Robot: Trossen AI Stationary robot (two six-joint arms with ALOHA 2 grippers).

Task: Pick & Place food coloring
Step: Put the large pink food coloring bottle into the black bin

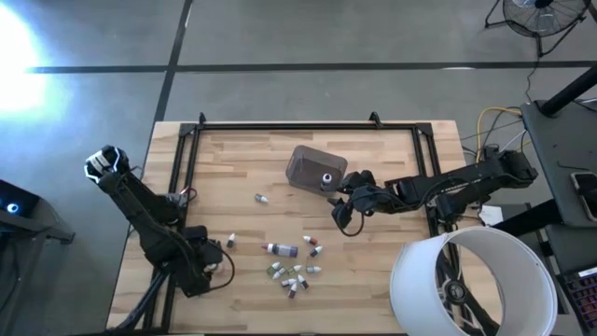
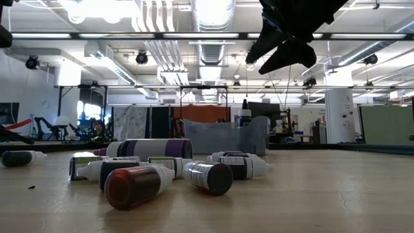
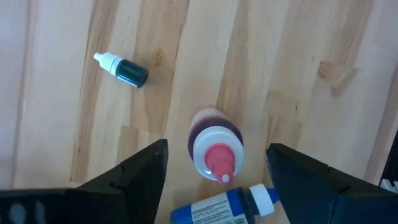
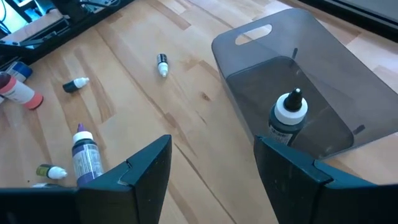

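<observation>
Several small food coloring bottles (image 1: pixel 294 273) lie scattered on the wooden table; a larger purple one (image 1: pixel 280 249) lies among them. A red-capped bottle (image 3: pixel 214 149) stands upright with a blue bottle (image 3: pixel 224 208) lying beside it. My left gripper (image 3: pixel 217 148) points down over the red-capped bottle, open, one finger on each side and clear of it. My right gripper (image 1: pixel 343 213) hovers open just near of the grey tub (image 1: pixel 315 168). One bottle with a white collar and a black tip (image 4: pixel 289 115) stands upright in the tub.
A small dark bottle with a white tip (image 3: pixel 121 68) lies apart on the wood near my left gripper. Another lone bottle (image 1: pixel 261 198) lies left of the tub. A black frame rail (image 1: pixel 308 127) runs along the table's far edge, and a white lamp shade (image 1: pixel 471 280) overhangs the near right corner.
</observation>
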